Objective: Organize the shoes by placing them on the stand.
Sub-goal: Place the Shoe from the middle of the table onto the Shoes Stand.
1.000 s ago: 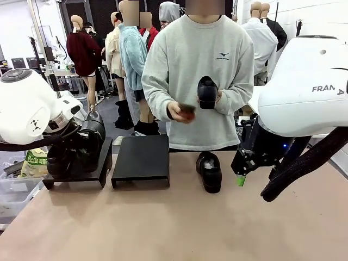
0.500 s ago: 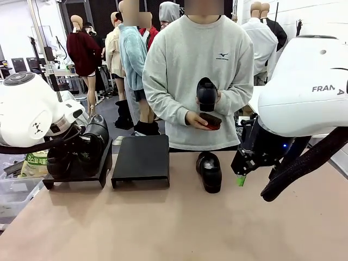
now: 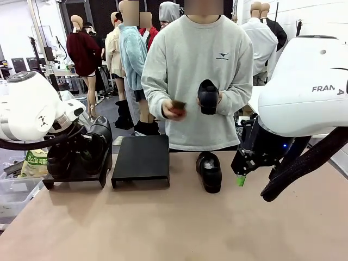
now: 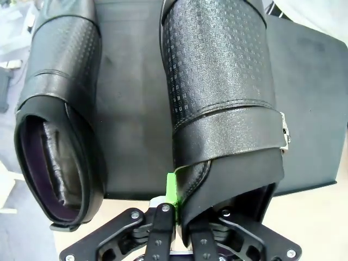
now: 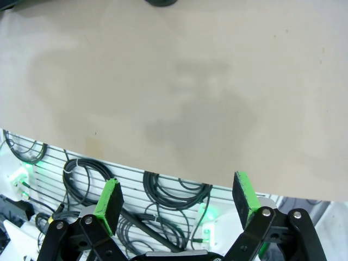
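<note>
Table (image 3: 163,228): a beige top is seen between the robot and the person; in the right wrist view its edge is shown with coiled cables beyond it
Person (image 3: 193,65): stood at the far side in a grey sweatshirt; a black held shoe (image 3: 207,95) is kept upright in one hand (image 3: 218,99), a small dark object in the other hand (image 3: 173,110)
Middle stand (image 3: 141,159): black, set on the table in front of the person
Left stand (image 3: 76,176): black, set just beside the middle stand, toward the robot's left
Gripped shoe (image 4: 217,81): black and textured, laid over the left stand's top alongside the neighbouring shoe; whether it rests there cannot be told
Neighbouring shoe (image 4: 60,109): laid on the left stand, its opening turned toward the wrist camera
Loose shoe (image 3: 209,171): laid on the table between the middle stand and the right gripper
Right gripper (image 5: 176,198): fingers spread wide, nothing held; kept above the table
Left gripper (image 4: 176,217): fingers pinched tight on the gripped shoe's heel rim
</note>
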Robot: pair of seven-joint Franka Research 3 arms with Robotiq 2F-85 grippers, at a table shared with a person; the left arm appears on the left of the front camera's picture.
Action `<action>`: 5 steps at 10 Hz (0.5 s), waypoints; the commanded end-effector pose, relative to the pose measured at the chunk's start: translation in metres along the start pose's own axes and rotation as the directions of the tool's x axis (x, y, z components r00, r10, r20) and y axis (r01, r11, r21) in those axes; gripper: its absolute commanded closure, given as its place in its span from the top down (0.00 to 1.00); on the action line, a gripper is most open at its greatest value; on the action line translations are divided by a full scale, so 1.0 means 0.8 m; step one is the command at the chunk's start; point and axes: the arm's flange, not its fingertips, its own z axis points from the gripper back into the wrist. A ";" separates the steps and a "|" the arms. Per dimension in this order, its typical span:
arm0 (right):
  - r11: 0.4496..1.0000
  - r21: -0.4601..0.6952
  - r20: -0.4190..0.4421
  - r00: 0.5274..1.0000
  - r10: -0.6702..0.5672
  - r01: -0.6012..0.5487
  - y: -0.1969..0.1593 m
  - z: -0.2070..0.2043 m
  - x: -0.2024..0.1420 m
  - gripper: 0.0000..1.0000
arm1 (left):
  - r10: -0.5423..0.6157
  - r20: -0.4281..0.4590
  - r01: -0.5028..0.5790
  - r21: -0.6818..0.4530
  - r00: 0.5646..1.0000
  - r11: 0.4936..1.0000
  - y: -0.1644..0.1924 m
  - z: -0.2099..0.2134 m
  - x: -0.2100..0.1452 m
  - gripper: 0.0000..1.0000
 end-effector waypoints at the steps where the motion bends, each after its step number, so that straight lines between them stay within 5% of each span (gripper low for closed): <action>1: 1.000 0.022 -0.003 1.000 0.005 -0.004 0.000 -0.003 -0.001 1.00 | 0.013 -0.018 -0.014 -0.022 1.000 1.000 0.012 0.001 0.017 0.00; 5: 1.000 0.022 -0.003 1.000 0.005 -0.004 0.000 -0.003 -0.001 1.00 | 0.048 -0.031 -0.048 0.013 0.998 0.999 0.030 -0.007 0.026 0.00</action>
